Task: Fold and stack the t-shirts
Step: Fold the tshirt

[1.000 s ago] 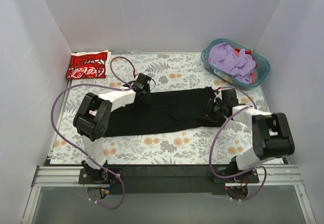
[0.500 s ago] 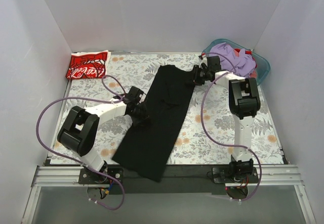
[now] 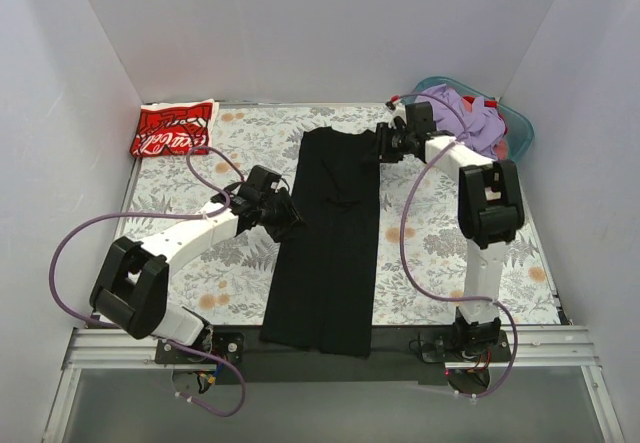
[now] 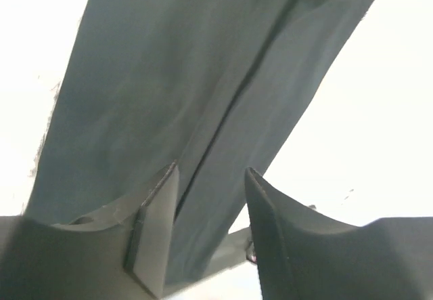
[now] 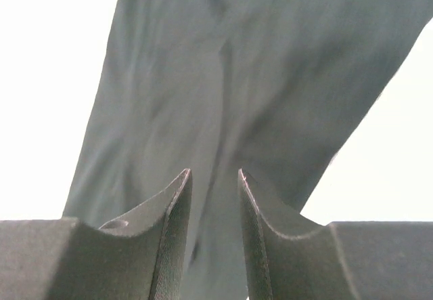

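The black t-shirt [image 3: 335,233] lies as a long narrow strip running from the far middle of the table to its near edge, where the end hangs over. My left gripper [image 3: 288,215] is at its left edge, closing on the cloth, which runs between the jaws in the left wrist view [image 4: 211,178]. My right gripper [image 3: 383,143] is at the strip's far right corner, part open on the cloth in the right wrist view [image 5: 214,175]. The red t-shirt [image 3: 172,128] with white lettering lies folded at the far left corner.
A teal basket [image 3: 519,135] holding purple and red clothes [image 3: 455,118] stands at the far right corner. White walls close in the floral table [image 3: 180,263] on three sides. A metal rail [image 3: 120,348] runs along the near edge.
The black t-shirt has swung from lying crosswise to lying lengthwise, its near end now over the front edge. My right gripper moved to the far side; my left gripper shifted slightly nearer.
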Controlling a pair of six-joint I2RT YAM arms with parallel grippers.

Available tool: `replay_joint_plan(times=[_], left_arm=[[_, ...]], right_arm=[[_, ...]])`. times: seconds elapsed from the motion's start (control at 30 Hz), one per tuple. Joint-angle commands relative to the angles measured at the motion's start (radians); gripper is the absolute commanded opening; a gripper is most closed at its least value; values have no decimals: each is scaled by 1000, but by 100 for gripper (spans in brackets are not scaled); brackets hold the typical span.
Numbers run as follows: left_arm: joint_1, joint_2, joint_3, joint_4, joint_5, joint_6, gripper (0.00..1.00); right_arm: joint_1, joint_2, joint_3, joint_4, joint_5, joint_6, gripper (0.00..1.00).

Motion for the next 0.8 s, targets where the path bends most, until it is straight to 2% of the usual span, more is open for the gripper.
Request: replay_joint_plan(times=[0.0, 0.07, 0.23, 0.3, 0.5, 0.77], left_arm=[[3, -22, 39, 55, -96, 96, 41], [1, 15, 48, 121, -123, 134, 36], [4, 176, 189, 198, -136, 253, 31], [7, 263, 235, 202, -141, 264, 27], [23, 431, 330, 218, -132, 269, 26], [39, 560, 388, 227, -113, 243, 26]], right_arm=[[17, -220, -168, 16, -22, -24, 40], [29, -276, -324, 74, -29, 16, 40], [34, -348, -496, 174, -51, 77, 39], [34, -321, -488, 191, -74, 83, 38], [32, -212, -422, 214, -69, 68, 35], [9, -38, -266, 210, -42, 18, 34]])
